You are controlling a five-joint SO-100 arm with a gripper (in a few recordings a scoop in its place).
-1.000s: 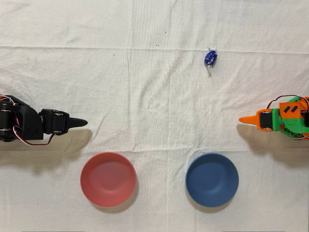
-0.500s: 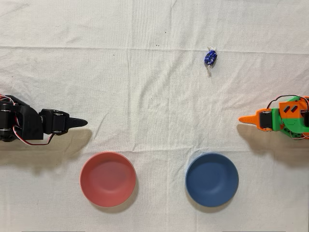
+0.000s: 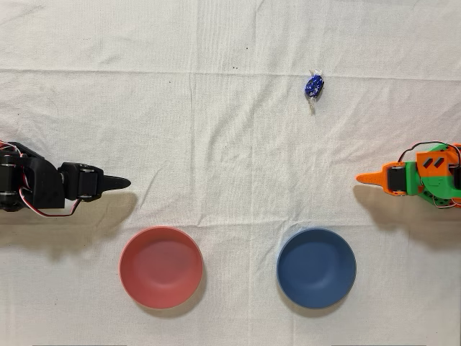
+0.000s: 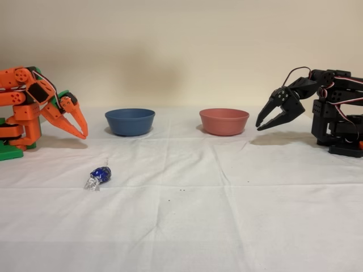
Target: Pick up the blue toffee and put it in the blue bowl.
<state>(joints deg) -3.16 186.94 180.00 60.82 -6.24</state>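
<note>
Nothing moved since earlier frames. Orange gripper at left of fixed view, jaws nearly closed, empty. Blue toffee upper right of overhead view, well apart from blue bowl at lower right. Risk: slick foil slipping from pinch.

no visible change, scene static

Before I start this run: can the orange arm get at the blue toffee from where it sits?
Probably yes. The blue toffee lies alone on the white cloth, with nothing between it and the orange arm's end effector; both bowls sit on the arm's other side.
</note>
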